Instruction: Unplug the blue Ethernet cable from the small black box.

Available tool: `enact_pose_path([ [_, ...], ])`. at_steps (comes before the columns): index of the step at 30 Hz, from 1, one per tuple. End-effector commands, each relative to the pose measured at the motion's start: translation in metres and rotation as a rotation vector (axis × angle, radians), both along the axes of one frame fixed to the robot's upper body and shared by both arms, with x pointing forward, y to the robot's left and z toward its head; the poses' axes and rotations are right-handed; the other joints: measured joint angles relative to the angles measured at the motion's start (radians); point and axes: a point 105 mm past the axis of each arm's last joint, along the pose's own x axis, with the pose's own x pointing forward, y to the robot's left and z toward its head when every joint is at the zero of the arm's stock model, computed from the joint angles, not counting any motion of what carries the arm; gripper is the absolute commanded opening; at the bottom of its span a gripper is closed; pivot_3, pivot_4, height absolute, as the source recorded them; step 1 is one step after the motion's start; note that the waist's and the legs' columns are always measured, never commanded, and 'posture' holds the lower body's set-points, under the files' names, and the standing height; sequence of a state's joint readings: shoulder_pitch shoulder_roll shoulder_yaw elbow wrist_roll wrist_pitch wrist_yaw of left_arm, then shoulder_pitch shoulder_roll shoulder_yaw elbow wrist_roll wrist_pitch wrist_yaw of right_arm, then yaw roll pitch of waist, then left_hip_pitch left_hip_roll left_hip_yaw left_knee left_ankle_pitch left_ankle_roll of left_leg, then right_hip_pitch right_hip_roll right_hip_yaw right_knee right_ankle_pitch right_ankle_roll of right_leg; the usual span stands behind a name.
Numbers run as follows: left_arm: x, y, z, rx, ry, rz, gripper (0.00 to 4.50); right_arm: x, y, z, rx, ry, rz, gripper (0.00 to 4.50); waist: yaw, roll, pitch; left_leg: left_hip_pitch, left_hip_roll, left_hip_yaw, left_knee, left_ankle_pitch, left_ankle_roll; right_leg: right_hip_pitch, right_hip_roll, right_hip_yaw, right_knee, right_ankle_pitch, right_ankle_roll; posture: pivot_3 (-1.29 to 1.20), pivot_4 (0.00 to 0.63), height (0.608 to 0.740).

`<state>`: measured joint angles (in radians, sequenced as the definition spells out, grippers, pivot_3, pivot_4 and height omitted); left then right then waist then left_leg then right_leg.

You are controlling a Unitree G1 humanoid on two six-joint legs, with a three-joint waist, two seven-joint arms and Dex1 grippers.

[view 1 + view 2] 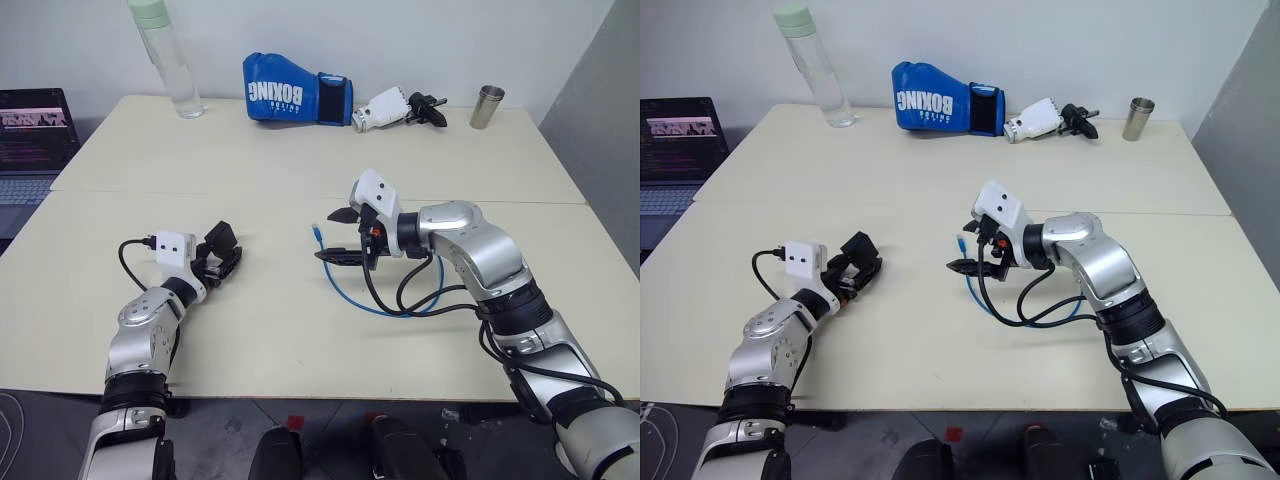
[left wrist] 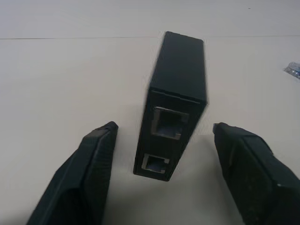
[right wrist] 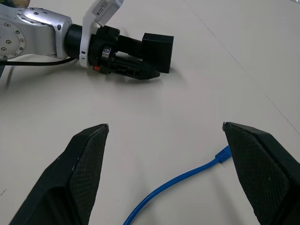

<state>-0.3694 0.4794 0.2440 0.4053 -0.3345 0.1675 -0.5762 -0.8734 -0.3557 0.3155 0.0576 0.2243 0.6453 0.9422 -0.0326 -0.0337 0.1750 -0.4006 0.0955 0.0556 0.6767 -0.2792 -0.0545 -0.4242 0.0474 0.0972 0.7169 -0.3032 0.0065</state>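
Plainly, the blue Ethernet cable [image 1: 395, 300] lies loose on the cream table [image 1: 300, 170], near its middle, with no plug in the small black box [image 2: 176, 101]. One free plug end [image 1: 318, 234] rests on the tabletop just beside the right gripper [image 1: 342, 236], and the rest of the cord curves away under the right forearm in a loop. In the right wrist view that plug end lies between the two black fingers [image 3: 84, 168], which stand wide apart and touch nothing.

The box sits well apart from the cable, toward the table's left side, standing on a narrow edge with two empty ports facing the left gripper [image 2: 161, 136]. The left fingers [image 2: 89, 173] are spread on either side of the box with a visible gap on each flank, so the box is not pinched.

Along the far edge of the table stand a clear water bottle [image 1: 168, 60], a blue boxing glove [image 1: 295, 92], a spare white-and-black gripper [image 1: 400, 108] and a metal cup [image 1: 487, 106]. An open laptop [image 1: 32, 140] sits beyond the left edge.
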Motion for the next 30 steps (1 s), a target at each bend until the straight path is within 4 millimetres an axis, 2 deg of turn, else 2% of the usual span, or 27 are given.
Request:
enact_pose_path([
  [1,-0.006,0.005,0.007,0.004,-0.026,0.016,4.37,-0.001,0.001,0.017,0.033,-0.05,0.011,4.14,0.0,0.0,0.0,0.0,0.0,0.0,0.0,0.0,0.0,0.0,0.0,0.0,0.0,0.0,0.0,0.0,0.15,0.74],
  [7,-0.027,0.009,0.022,0.058,-0.05,0.001,4.45,-0.005,-0.003,0.019,0.053,-0.025,0.005,4.14,-0.003,0.0,0.0,0.0,0.001,0.0,0.0,0.0,0.0,0.0,0.0,0.0,0.0,0.0,0.0,0.0,0.15,0.74],
  [9,-0.042,0.018,0.035,0.123,-0.057,-0.001,4.45,-0.007,-0.01,0.021,0.06,-0.023,-0.004,4.14,-0.003,0.0,0.0,0.0,0.001,0.0,-0.001,0.0,0.0,0.0,0.0,0.0,0.0,0.0,0.0,0.0,0.15,0.74],
  [12,-0.057,0.023,0.052,0.205,-0.046,-0.053,4.45,-0.008,-0.021,0.024,0.067,-0.048,-0.026,4.14,-0.004,0.0,0.0,0.0,0.002,-0.001,-0.001,0.0,0.0,0.0,-0.001,0.0,0.0,0.0,0.0,0.0,0.15,0.74],
  [15,-0.064,0.021,0.074,0.288,-0.025,-0.137,4.45,-0.014,-0.038,0.032,0.104,-0.086,-0.041,4.14,0.002,0.0,0.0,0.0,0.001,-0.002,-0.001,0.0,0.0,0.0,0.0,0.0,-0.001,0.0,0.0,0.0,0.15,0.74],
  [19,-0.076,0.011,0.095,0.381,-0.011,-0.276,4.45,-0.032,-0.067,0.028,0.105,-0.097,-0.026,4.14,0.003,-0.001,0.0,0.0,-0.001,-0.001,-0.001,0.0,0.0,0.001,-0.001,-0.001,-0.003,0.0,0.0,0.0,0.15,0.74],
  [22,-0.082,0.012,0.111,0.405,-0.013,-0.322,4.45,-0.043,-0.091,0.028,0.087,-0.056,-0.03,4.14,0.0,-0.001,0.001,0.0,-0.001,0.001,-0.001,0.0,0.0,0.001,-0.001,0.0,-0.004,0.0,0.0,0.0,0.15,0.74],
  [27,-0.085,0.015,0.124,0.394,0.011,-0.345,4.45,-0.044,-0.123,0.033,0.061,-0.027,-0.102,4.14,-0.01,0.0,0.001,0.002,0.001,0.0,-0.002,0.0,0.0,0.0,0.001,0.0,-0.003,-0.001,0.0,0.0,0.15,0.74],
  [30,-0.086,0.017,0.125,0.375,0.016,-0.352,4.45,-0.045,-0.13,0.033,0.042,-0.024,-0.113,4.14,-0.012,0.0,0.001,0.002,0.001,0.0,-0.003,0.0,0.0,0.0,0.001,0.0,-0.003,-0.001,-0.001,0.0,0.15,0.74],
])
